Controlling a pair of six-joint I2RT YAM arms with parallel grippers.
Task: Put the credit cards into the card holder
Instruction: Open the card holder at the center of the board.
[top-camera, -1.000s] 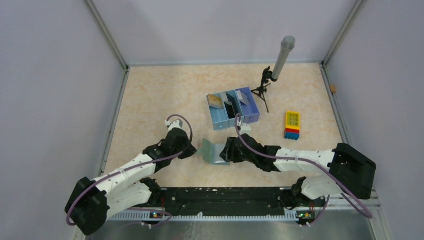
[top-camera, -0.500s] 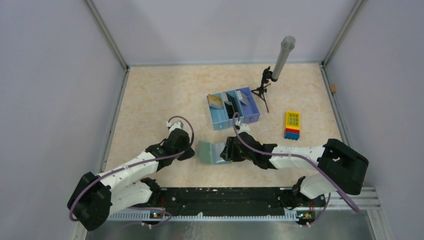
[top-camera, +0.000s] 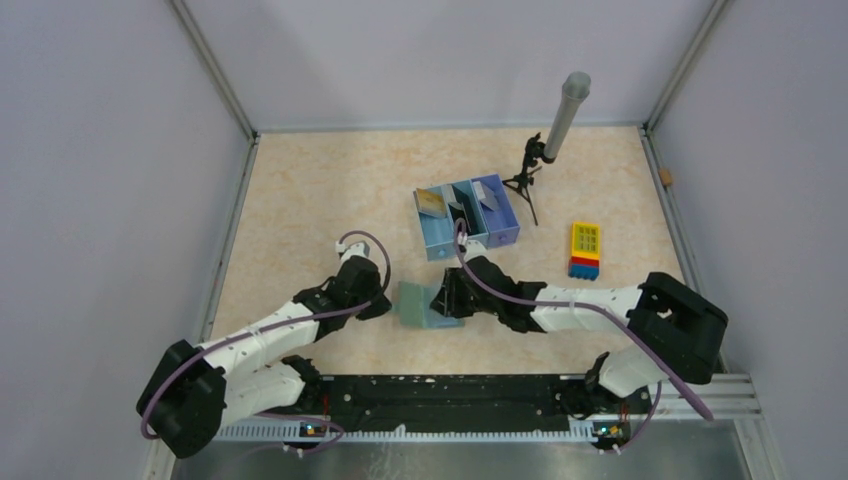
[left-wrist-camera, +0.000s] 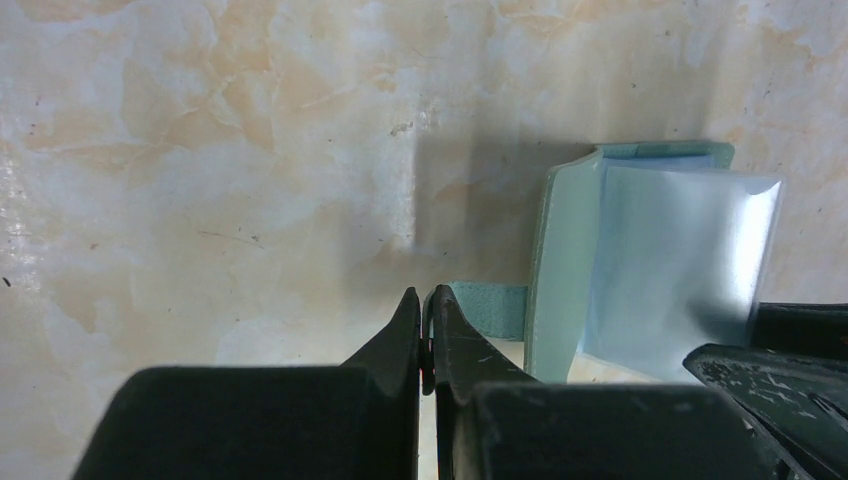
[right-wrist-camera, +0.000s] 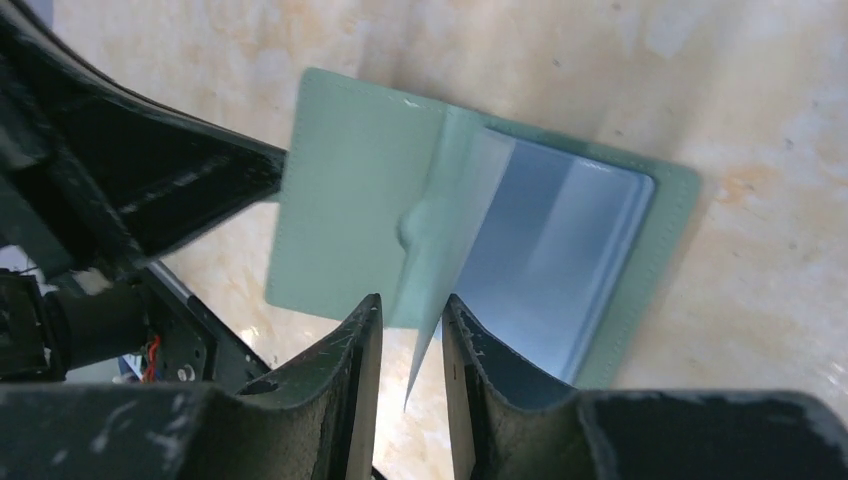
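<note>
The right pincer (right-wrist-camera: 412, 305) stood with its jaws a little apart, astride the free edge of a thin, pale inner sleeve (right-wrist-camera: 455, 215) of the card holder (right-wrist-camera: 345, 200). Whether they already nipped that sleeve could not be told from the wrist view. The left pincer (left-wrist-camera: 425, 300) had its jaws pressed together, with its tips at a short grey-green strip (left-wrist-camera: 492, 308) that ran out from the holder's left side. It seemed to be steadying the holder, though a real grip on the strip could not be made out.

The card holder lay partly spread open close to the near edge of the desk (top-camera: 300, 200), about midway between its left and right edges, with grey-green outside and light blue inside both showing. No card showed in it.

By my judgement, the step in hand was opening the holder and readying a pocket, with no card fetched yet. The next move called for a sure hold on the sleeve or cover, so that one arm could go for a card.

Just beyond the holder, toward the far edge, stood the blue three-compartment tray (top-camera: 445, 243). Each compartment held one card leaning on edge: a brownish card (top-camera: 432, 203) in the left, a dark card (top-camera: 460, 215) in the middle and a pale card (top-camera: 488, 196) in the right.
</note>
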